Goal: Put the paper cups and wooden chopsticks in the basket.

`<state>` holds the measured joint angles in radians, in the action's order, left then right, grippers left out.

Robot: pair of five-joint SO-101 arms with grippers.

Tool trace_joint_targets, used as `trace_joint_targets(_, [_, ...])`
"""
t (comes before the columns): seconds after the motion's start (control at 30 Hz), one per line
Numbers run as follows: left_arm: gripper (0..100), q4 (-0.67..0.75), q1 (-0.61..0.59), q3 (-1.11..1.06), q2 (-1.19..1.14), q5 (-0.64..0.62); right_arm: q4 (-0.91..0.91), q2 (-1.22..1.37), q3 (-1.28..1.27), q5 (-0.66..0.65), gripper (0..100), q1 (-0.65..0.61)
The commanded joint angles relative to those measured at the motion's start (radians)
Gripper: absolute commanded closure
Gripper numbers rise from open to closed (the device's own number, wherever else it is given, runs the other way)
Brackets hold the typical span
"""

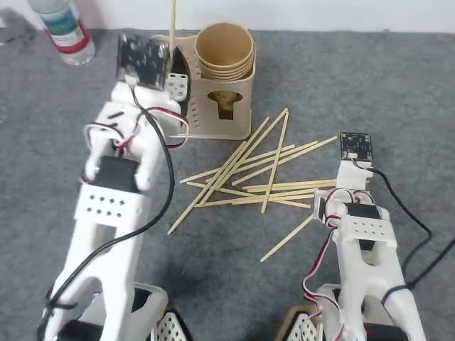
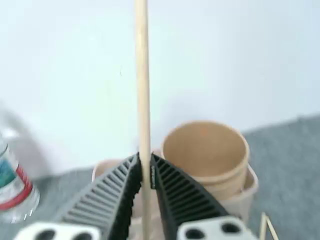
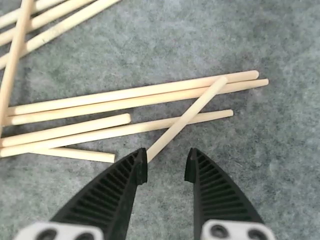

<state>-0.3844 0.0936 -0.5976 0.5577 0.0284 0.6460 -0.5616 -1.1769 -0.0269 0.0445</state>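
Note:
A beige basket [image 1: 231,121] stands at the back of the grey mat with a stack of paper cups [image 1: 224,48] in its right half. My left gripper [image 1: 175,55] hovers over the basket's left half, shut on one wooden chopstick [image 1: 173,18] held upright. The left wrist view shows the same chopstick [image 2: 142,75] pinched between the fingers [image 2: 170,185], with the cups [image 2: 205,150] just behind. Several loose chopsticks [image 1: 249,174] lie crossed on the mat. My right gripper [image 3: 165,167] is open low over their right ends, and one chopstick runs under its left fingertip.
A plastic water bottle [image 1: 64,28] stands at the back left, beside the left arm. A single chopstick [image 1: 288,238] lies apart, nearer the right arm's base [image 1: 362,234]. A white wall runs behind the basket.

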Motion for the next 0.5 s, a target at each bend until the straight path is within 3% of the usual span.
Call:
trace_joint_targets(0.0, [99,0.275,-0.035,-0.104,0.017,-0.014,-0.016,-0.028,0.005,-0.015,85.8,-0.005])
trace_joint_targets(0.2, [99,0.399,-0.137,-0.041,-0.233,-0.169,-0.018,-0.028,0.005,-0.017,85.8,-0.042])
trace_joint_targets(0.47, [99,0.399,-0.127,0.019,-0.379,-0.172,-0.018,-0.028,0.005,-0.017,85.8,-0.044])
